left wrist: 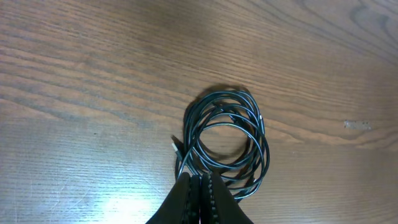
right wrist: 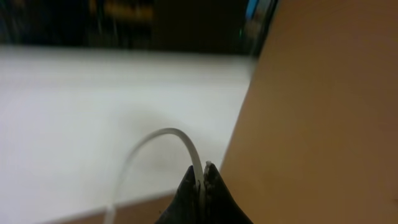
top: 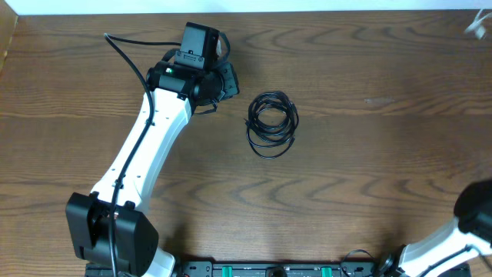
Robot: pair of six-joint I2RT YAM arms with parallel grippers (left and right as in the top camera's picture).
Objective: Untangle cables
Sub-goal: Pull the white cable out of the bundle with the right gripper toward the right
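Observation:
The black cables [top: 271, 123] lie in a small coil at the middle of the wooden table. In the left wrist view the coil [left wrist: 227, 140] sits just ahead of my left gripper [left wrist: 200, 182], whose fingers are pressed together with nothing between them. In the overhead view the left gripper [top: 228, 81] is left of and slightly behind the coil, apart from it. My right gripper [right wrist: 204, 169] is shut on a whitish cable [right wrist: 163, 138] that arcs up and left from the jaws, at the table's edge. The right gripper's fingers do not show in the overhead view.
The right arm [top: 475, 219] shows only at the overhead view's bottom right corner. Part of the whitish cable my right gripper holds is in the air at the table's far right edge. A white surface [right wrist: 93, 106] lies beyond the table edge [right wrist: 239, 134] in the right wrist view.

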